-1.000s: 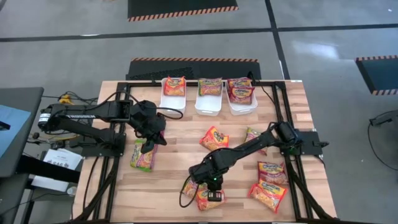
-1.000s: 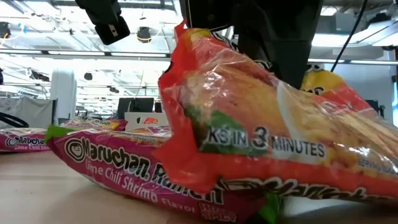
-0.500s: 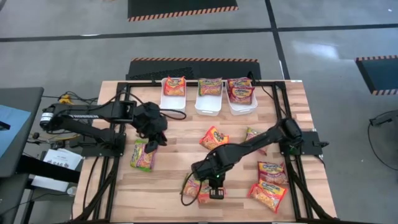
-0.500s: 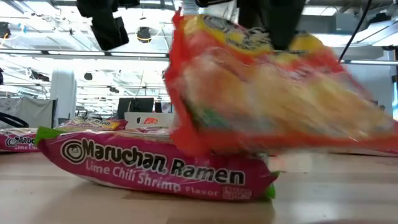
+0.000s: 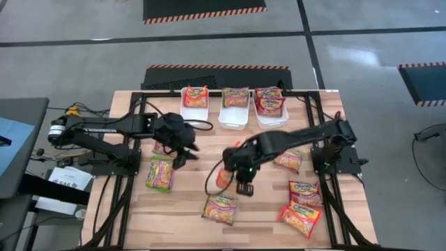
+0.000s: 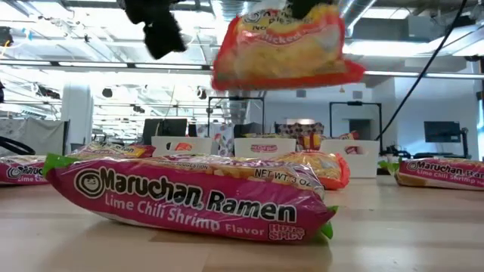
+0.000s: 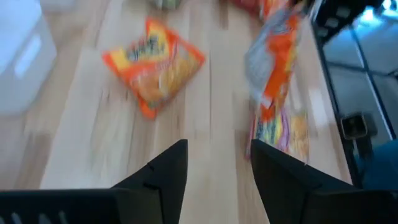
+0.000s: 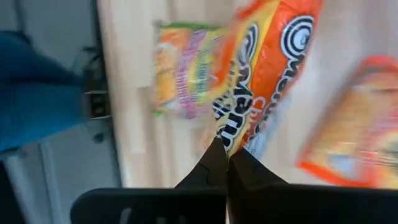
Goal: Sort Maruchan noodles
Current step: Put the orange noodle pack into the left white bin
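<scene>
Both arms are matte black, built of slim tubular links joined by bulkier rounded housings, with thin black cables looping beside them. The left tool (image 7: 214, 171) shows two flat, wedge-shaped black fingers; the right tool (image 8: 225, 163) looks alike.

Overhead, table-level and two wrist cameras, all on one table (image 5: 139, 216).

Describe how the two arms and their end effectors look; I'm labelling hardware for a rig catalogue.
Both arms are black, built of slim tubular links with bulkier joint housings. The left arm shows a pale metallic motor cap at its base and black cables looping beside it. The right arm trails a thin black cable. The left end effector has two flat, angular matte-black fingers; the right end effector has the same tapered black fingers.
</scene>
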Controlling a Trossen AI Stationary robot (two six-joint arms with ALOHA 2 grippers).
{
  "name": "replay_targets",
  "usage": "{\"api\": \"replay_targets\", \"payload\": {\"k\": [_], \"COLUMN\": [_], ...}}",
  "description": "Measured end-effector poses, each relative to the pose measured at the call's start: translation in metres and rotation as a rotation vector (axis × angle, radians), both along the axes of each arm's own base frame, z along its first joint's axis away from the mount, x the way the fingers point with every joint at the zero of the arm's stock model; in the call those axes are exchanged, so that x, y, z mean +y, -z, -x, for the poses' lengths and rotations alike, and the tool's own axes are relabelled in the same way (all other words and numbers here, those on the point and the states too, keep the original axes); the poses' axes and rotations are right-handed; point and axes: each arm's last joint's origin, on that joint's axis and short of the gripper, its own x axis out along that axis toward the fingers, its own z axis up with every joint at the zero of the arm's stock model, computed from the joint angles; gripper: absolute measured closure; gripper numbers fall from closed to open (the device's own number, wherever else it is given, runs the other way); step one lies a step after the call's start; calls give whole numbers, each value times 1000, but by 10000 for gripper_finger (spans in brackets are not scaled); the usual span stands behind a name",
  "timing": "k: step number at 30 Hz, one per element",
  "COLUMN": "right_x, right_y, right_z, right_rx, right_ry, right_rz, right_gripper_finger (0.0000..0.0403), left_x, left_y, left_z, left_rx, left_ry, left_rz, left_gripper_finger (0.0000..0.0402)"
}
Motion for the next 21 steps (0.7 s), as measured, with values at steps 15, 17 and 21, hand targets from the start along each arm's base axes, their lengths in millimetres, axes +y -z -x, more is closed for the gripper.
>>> {"api": "replay_targets", "payload": {"k": [15,17,21], "right_x": [-73,-79,-87], "right_y": [-49,-51,-56], "right_z": [29,31,33], "right_rx": [-184,-193,-223], "right_ry": [0,-14,-43], "right_rz": [115,128,152], "right_gripper_finger": [398,398,398], "left_x": [22,28,37], "left_y": [-10,-10,-9], "left_z": [-23,-24,-30], "left_rx": [-218,-231,-262], "left_ry": [-93,-97,-77], "left_rz": [39,46,87], "left_gripper_finger": [241,241,241]}}
